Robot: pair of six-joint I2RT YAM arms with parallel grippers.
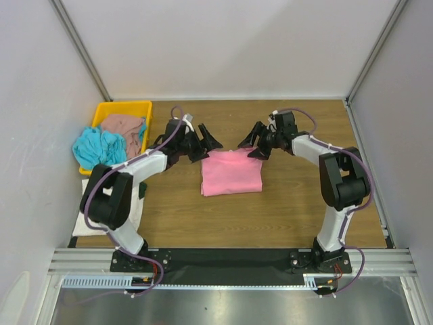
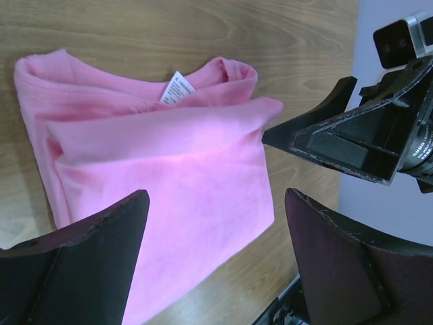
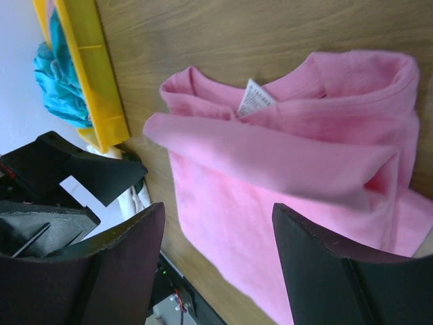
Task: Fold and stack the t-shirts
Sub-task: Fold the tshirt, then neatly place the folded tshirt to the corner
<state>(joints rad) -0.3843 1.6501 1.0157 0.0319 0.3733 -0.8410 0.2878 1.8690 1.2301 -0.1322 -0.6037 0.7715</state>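
Top external view: one tee looks folded, two don't, one I can't tell, and nothing's stacked yet, so I'd call it roughly a quarter to half done.
Desk [image 1: 291, 203]: wood top, both arms reaching in from the near edge toward the middle.
Pink t-shirt [image 1: 231, 172]: lying in the middle of the desk, between the two arms and just near of both hands. It's folded down to a tidy-ish rectangle.
Pink tee up close: bright pink soft knit with the collar at the far end. A top flap is folded across the body, and the layers look a bit puffy and loose at the edges rather than pressed flat.
Yellow tray [image 1: 128, 106]: far left of the desk, with two tees bunched in it.
Turquoise t-shirt [image 1: 100, 147]: crumpled, spilling over the tray's left side, not folded.
Brown-pink t-shirt [image 1: 123, 125]: wadded up in the tray on the far side of the turquoise one, not folded.
Cream-white t-shirt [image 1: 84, 220]: near left, mostly hidden under the left arm, so I can't tell whether it's folded.
Left hand [image 1: 205, 143]: jaws spread wide, gripping nothing, hovering by the tee's far left corner.
Right hand [image 1: 254, 144]: also clearly apart and empty, by the far right corner.
Neck label [image 2: 177, 87]: small white tag showing inside the collar.
What's left: my guess is at least two more folds, then piling them up.
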